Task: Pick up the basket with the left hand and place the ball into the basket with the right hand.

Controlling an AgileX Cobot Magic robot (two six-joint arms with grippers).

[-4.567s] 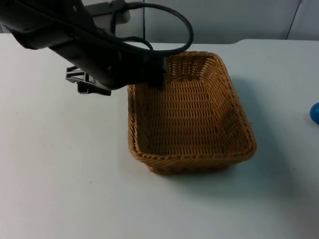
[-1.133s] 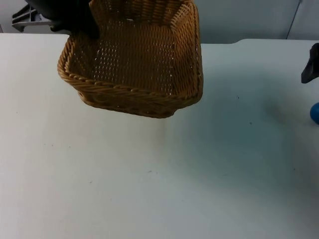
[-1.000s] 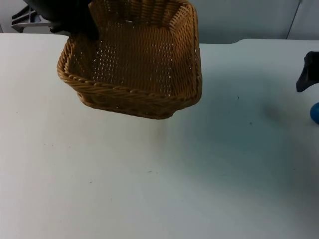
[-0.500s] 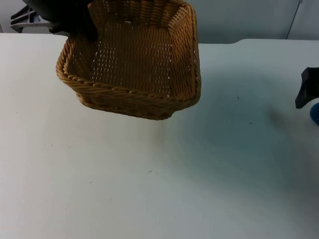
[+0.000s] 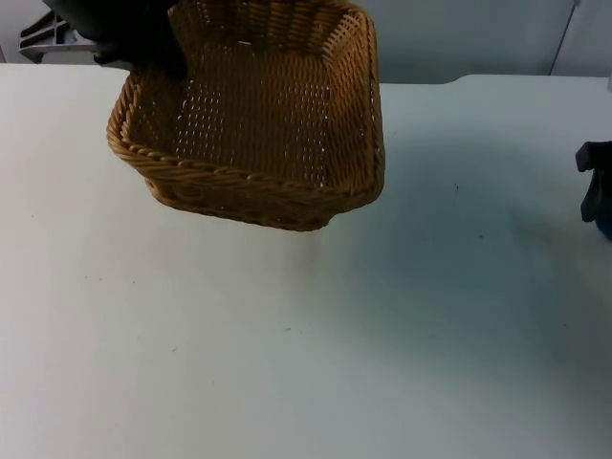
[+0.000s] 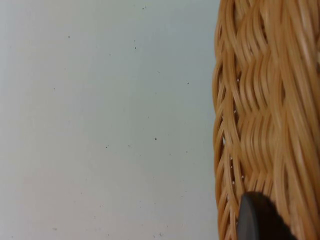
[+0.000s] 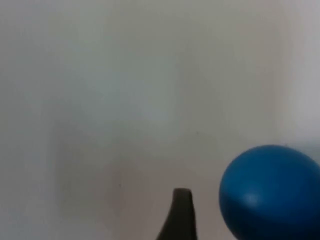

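Left gripper (image 5: 143,43) clamps the wicker basket (image 5: 253,124) aloft by its rim above the white table (image 5: 287,363); well apart, right gripper (image 5: 595,186), fingers apart but exact spread untellable, nears the blue ball (image 7: 270,195) on the table and should centre before closing.

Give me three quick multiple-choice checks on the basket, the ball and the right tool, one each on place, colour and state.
1. Where is the right tool?
A. inside the basket
B. at the table's right edge, by the ball
C. at the table's near left corner

2. What colour is the ball?
A. red
B. yellow
C. blue

3. What state is the basket in?
A. lifted off the table, held by the left tool
B. upside down on the table
C. holding the ball

Answers: 1 B, the top view has it at the right edge beside the ball. 2 C, the right wrist view shows a blue ball. 3 A, its shadow falls apart from it on the table.
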